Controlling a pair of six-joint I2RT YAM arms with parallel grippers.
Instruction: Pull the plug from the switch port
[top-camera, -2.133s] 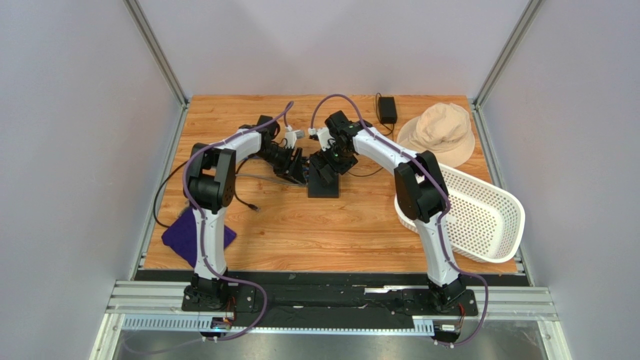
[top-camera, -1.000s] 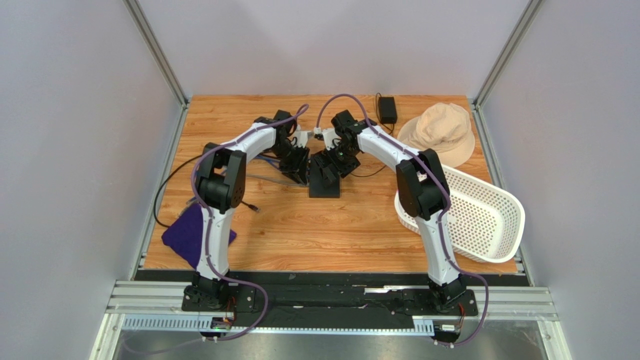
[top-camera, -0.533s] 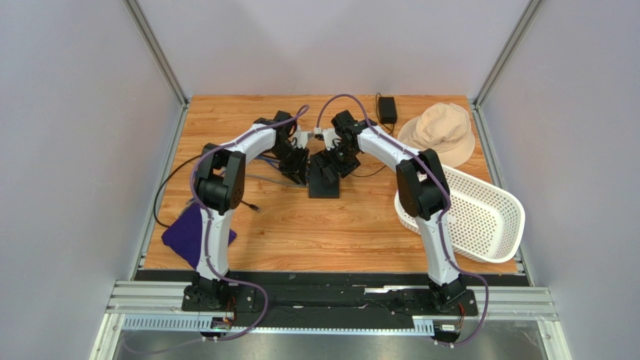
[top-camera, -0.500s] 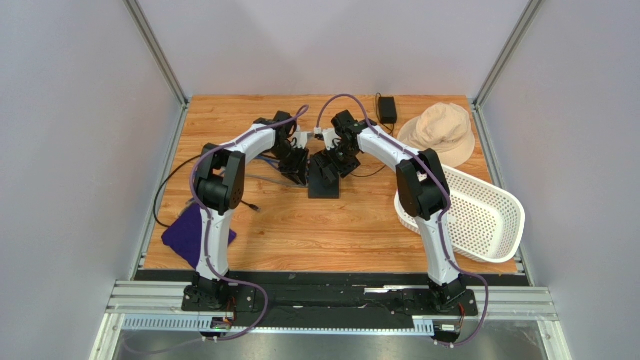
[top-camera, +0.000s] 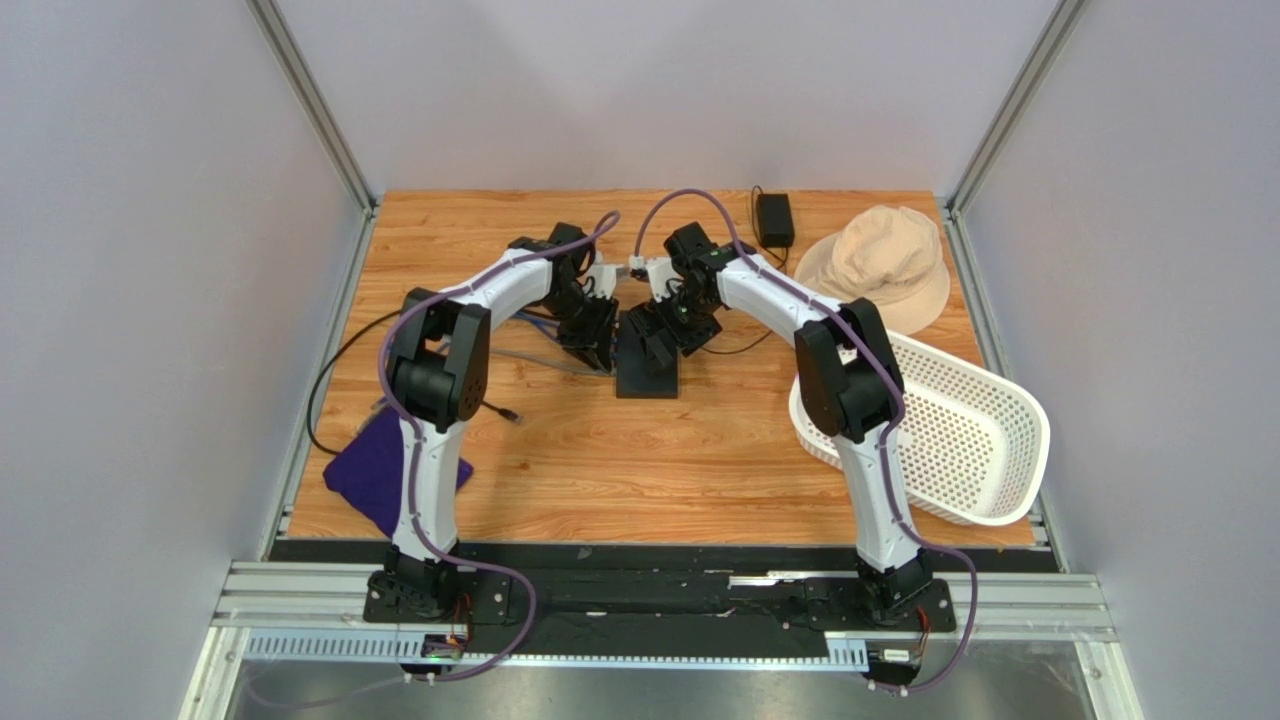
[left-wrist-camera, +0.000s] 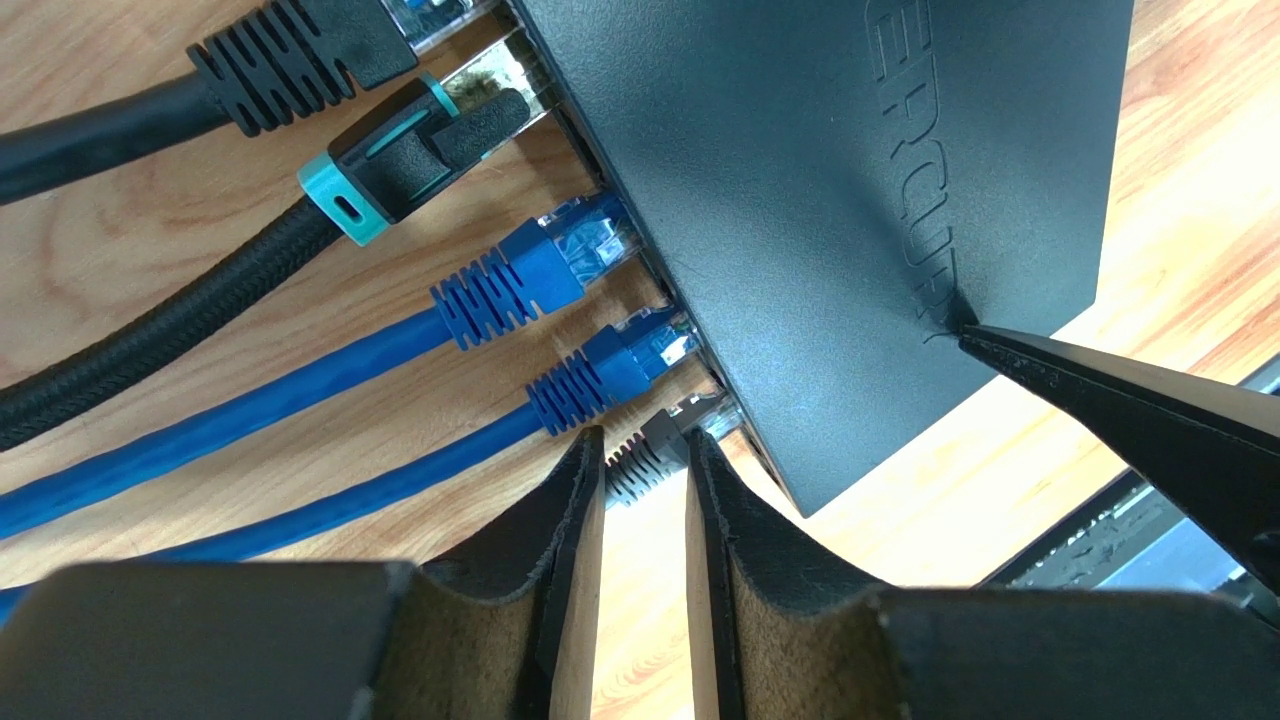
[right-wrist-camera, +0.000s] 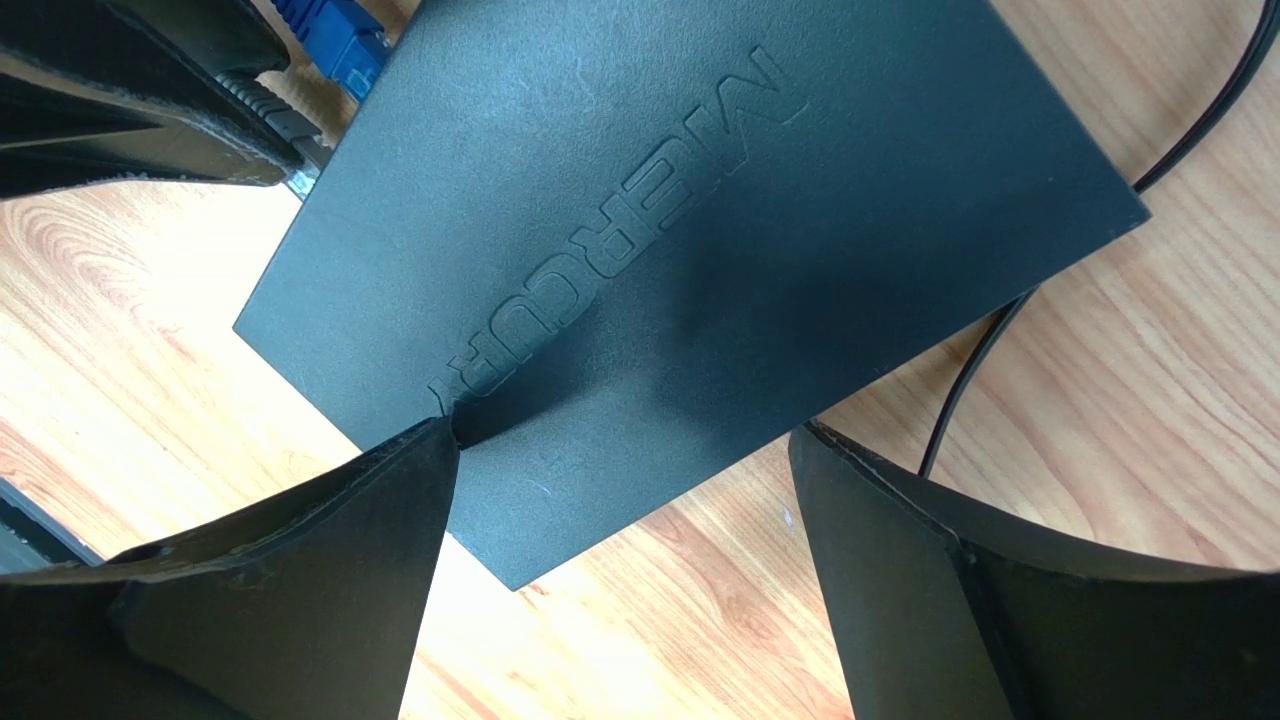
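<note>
The switch (top-camera: 649, 365) is a flat black box lying mid-table, seen close in the left wrist view (left-wrist-camera: 842, 195) and the right wrist view (right-wrist-camera: 706, 225). Several cables run into its port side: two blue plugs (left-wrist-camera: 571, 255), a teal-ringed one (left-wrist-camera: 413, 135) and, at the row's end, a small black plug (left-wrist-camera: 672, 434). My left gripper (left-wrist-camera: 643, 446) (top-camera: 601, 342) is shut on that black plug's ribbed boot, which still sits in its port. My right gripper (right-wrist-camera: 624, 435) (top-camera: 664, 330) stands open over the switch, one fingertip (right-wrist-camera: 436, 450) resting on its lid, the other beside its long edge.
A beige hat (top-camera: 879, 263) and a small black power adapter (top-camera: 774, 219) lie at the back right. A white basket (top-camera: 962, 428) stands at the right edge, a purple cloth (top-camera: 368, 465) at the near left. Black cable (top-camera: 323, 393) loops left of the arms.
The left arm has swung in to the switch's port side, and its jaws have closed well in onto the black plug. The right arm and the switch have stayed put.
</note>
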